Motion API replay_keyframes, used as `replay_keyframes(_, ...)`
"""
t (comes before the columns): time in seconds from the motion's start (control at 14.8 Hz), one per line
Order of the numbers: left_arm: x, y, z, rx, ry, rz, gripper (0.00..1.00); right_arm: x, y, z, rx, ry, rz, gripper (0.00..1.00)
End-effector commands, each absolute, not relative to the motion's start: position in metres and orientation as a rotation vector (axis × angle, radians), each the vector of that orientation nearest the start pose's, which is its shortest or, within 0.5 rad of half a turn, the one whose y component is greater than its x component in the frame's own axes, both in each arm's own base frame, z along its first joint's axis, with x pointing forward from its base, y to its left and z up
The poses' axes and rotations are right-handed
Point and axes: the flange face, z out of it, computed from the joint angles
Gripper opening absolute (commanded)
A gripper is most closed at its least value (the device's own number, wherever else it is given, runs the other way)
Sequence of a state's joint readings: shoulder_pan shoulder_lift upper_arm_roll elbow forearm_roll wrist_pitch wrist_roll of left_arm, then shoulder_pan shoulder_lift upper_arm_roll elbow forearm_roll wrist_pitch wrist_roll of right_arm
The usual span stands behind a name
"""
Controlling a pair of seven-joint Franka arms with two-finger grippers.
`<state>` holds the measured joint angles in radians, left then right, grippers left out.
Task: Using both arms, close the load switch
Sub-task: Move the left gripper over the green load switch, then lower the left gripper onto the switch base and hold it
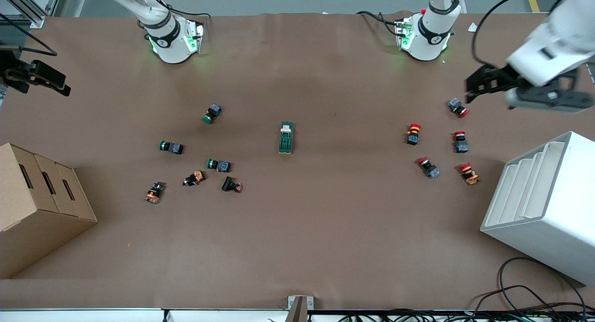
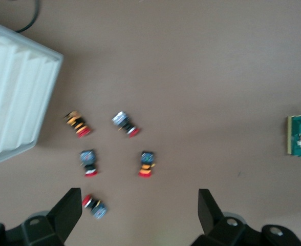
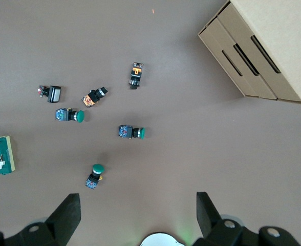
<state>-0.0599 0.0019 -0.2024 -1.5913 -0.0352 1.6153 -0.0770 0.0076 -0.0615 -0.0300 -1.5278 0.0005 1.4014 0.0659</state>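
The load switch (image 1: 286, 137), a dark green block with a cream lever at the end farther from the front camera, lies alone mid-table. It also shows at the edge of both wrist views (image 2: 300, 135) (image 3: 0, 155). My left gripper (image 1: 476, 85) (image 2: 138, 199) hangs open and holds nothing, high over the red push-buttons toward the left arm's end. My right gripper (image 1: 44, 80) (image 3: 137, 200) is open too, high up near its own base and over the green push-buttons. Both are well away from the switch.
Green and orange push-buttons (image 1: 218, 164) lie scattered toward the right arm's end, beside a cardboard box (image 1: 37, 206). Red push-buttons (image 1: 413, 134) lie toward the left arm's end, next to a white slotted rack (image 1: 544, 201). Cables (image 1: 534, 299) trail at the near edge.
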Motion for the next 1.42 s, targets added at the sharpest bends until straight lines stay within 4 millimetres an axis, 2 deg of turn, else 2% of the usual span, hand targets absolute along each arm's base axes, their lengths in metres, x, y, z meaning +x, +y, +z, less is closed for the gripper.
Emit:
replay_keyframes(0.0, 0.542, -0.206, 0.595, -3.199, 0.241, -0.044, 1.0, 0.502, -0.017, 0.67, -3.118, 0.161, 0.082, 1.0)
replay_keyframes(0.2, 0.528, -0.275, 0.561, -3.235, 0.091, -0.033, 1.0, 0.503, -0.015, 0.668, -3.119, 0.154, 0.084, 1.0)
replay_keyframes(0.34, 0.512, -0.316, 0.535, -3.248, 0.025, -0.035, 1.0, 0.502, -0.015, 0.668, -3.119, 0.154, 0.089, 1.0)
replay_keyframes(0.54, 0.468, -0.378, 0.481, -3.261, -0.052, -0.113, 1.0, 0.501, -0.016, 0.667, -3.118, 0.159, 0.103, 1.0)
replay_keyframes(0.75, 0.424, -0.437, 0.437, -3.233, -0.139, -0.16, 1.0, 0.501, -0.014, 0.668, -3.117, 0.173, 0.104, 1.0)
replay_keyframes(0.88, 0.403, -0.47, 0.405, -3.2, -0.185, -0.187, 1.0, 0.5, -0.013, 0.668, -3.115, 0.177, 0.109, 1.0)
replay_keyframes(1.02, 0.384, -0.492, 0.378, -3.182, -0.198, -0.225, 0.99, 0.498, -0.013, 0.667, -3.103, 0.195, 0.13, 1.0)
replay_keyframes(1.15, 0.371, -0.511, 0.351, -3.175, -0.22, -0.28, 0.99, 0.498, -0.012, 0.667, -3.085, 0.225, 0.136, 1.0)
replay_keyframes(1.29, 0.345, -0.534, 0.322, -3.152, -0.286, -0.36, 0.99, 0.498, -0.013, 0.667, -3.087, 0.226, 0.131, 1.0)
replay_keyframes(1.36, 0.341, -0.536, 0.307, -3.123, -0.272, -0.426, 0.99, 0.499, -0.012, 0.667, -3.087, 0.221, 0.129, 1.0)
